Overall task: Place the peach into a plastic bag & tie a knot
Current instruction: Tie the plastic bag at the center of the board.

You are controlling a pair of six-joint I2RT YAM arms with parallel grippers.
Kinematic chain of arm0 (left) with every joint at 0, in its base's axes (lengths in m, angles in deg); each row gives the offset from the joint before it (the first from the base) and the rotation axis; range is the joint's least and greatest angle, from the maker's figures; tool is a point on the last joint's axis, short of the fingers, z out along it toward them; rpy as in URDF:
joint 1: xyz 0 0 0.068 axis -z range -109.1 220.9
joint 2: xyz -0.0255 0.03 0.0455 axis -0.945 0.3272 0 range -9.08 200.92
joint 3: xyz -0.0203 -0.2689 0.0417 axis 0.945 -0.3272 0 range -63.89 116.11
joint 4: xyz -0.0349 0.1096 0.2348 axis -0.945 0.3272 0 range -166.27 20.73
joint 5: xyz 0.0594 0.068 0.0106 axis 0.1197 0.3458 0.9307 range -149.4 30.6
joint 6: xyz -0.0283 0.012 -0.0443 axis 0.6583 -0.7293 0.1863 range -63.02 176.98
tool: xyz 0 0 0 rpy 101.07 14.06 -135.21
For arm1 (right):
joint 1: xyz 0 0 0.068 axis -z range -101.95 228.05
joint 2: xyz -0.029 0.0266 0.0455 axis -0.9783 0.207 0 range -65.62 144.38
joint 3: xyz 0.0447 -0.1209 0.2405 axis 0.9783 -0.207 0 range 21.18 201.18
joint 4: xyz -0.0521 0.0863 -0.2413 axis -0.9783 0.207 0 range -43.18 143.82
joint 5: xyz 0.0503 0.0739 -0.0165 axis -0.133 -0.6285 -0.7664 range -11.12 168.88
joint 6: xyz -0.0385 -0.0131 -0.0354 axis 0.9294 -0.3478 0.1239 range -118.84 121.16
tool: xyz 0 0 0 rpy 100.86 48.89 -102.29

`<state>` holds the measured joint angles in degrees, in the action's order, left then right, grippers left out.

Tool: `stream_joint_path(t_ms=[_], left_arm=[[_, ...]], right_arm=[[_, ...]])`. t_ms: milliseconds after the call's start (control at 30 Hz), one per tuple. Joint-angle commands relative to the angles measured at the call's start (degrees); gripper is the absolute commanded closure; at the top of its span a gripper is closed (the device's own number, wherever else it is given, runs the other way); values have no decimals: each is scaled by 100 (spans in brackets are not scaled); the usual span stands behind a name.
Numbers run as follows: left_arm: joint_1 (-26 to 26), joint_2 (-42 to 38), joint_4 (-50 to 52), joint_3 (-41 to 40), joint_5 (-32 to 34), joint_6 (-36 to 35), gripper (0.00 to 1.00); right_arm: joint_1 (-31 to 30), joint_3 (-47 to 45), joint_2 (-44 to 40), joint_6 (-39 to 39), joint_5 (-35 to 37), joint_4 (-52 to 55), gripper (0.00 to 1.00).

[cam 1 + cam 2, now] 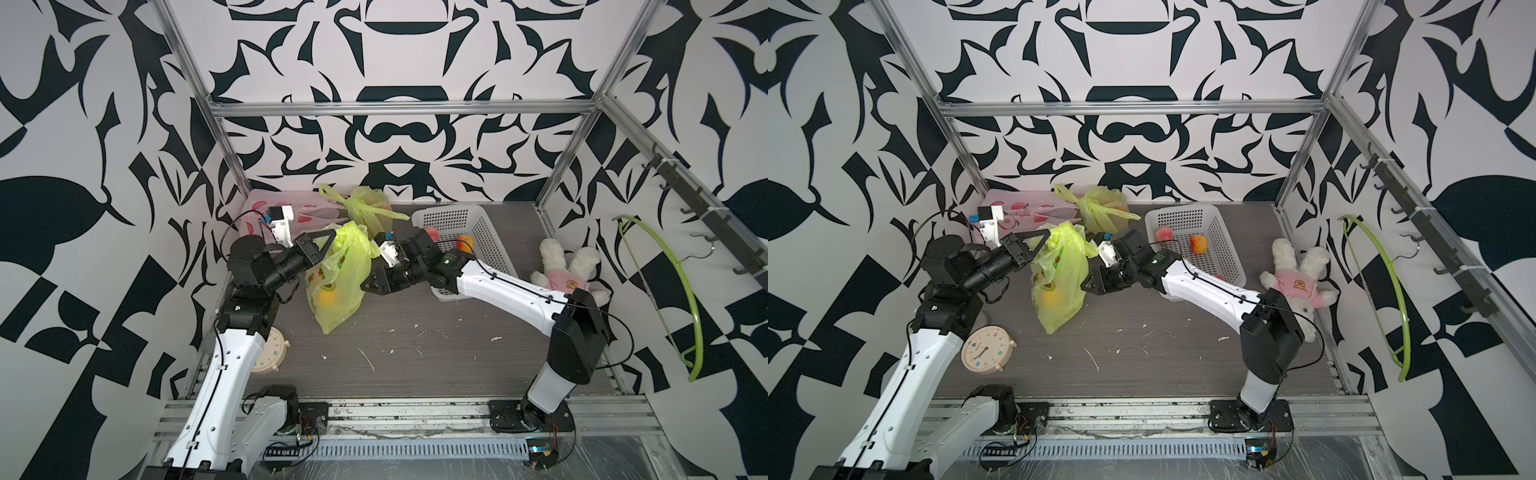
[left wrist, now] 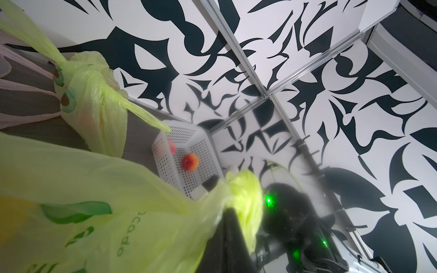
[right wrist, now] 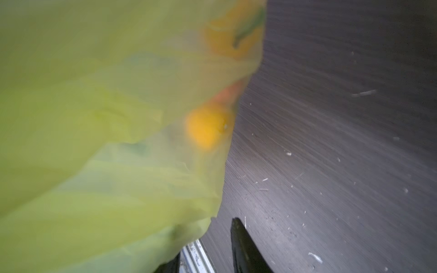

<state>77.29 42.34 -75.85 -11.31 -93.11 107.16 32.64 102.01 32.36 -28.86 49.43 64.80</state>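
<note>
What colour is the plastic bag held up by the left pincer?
Translucent yellow-green bag with green prints; it shows best in a top view.

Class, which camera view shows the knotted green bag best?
The left wrist view: the knotted bag is close up, its knot and tails clear. Both top views show it small at the back; the right wrist view misses it.

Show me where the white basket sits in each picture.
Top view: white basket right of centre, toward the back.
Top view: it sits nearer centre, same spot.
Left wrist: beyond the knotted green bag.
Right wrist: absent; held green bag fills it.
Landmark: knotted green bag beside it.
</note>
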Motion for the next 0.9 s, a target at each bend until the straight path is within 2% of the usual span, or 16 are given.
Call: stream_joint_path(t_ms=[0, 33, 267, 433, 500, 533, 633, 700, 767, 867], left_arm=[[-6, -80, 243, 102, -93, -8, 100], [-7, -64, 320, 128, -128, -18, 100], [-7, -47, 289, 73, -148, 105, 100], [-7, 111, 66, 2, -406, 368, 100], [-7, 162, 24, -29, -497, 405, 100], [-7, 175, -7, -66, -517, 423, 100], [-7, 202, -144, -241, -528, 480, 100], [-7, 223, -192, -341, -544, 486, 100], [-6, 259, -200, -409, -593, 478, 100], [-6, 302, -193, -459, -708, 446, 100]], right_arm=[[369, 50, -295, 133, 393, -92, 92], [466, 33, -359, 244, 487, 2, 100], [872, -237, -845, 601, 725, 180, 100], [1016, -218, -976, 994, 1188, 602, 100], [1016, -151, -925, 1100, 1057, 807, 100], [1016, -139, -914, 1109, 989, 890, 94], [1016, -251, -1119, 1059, 1136, 926, 60], [1016, -292, -1383, 1053, 1389, 934, 46], [1017, -245, -1631, 1111, 1471, 960, 37], [1017, 94, -1813, 1214, 1286, 1139, 32]])
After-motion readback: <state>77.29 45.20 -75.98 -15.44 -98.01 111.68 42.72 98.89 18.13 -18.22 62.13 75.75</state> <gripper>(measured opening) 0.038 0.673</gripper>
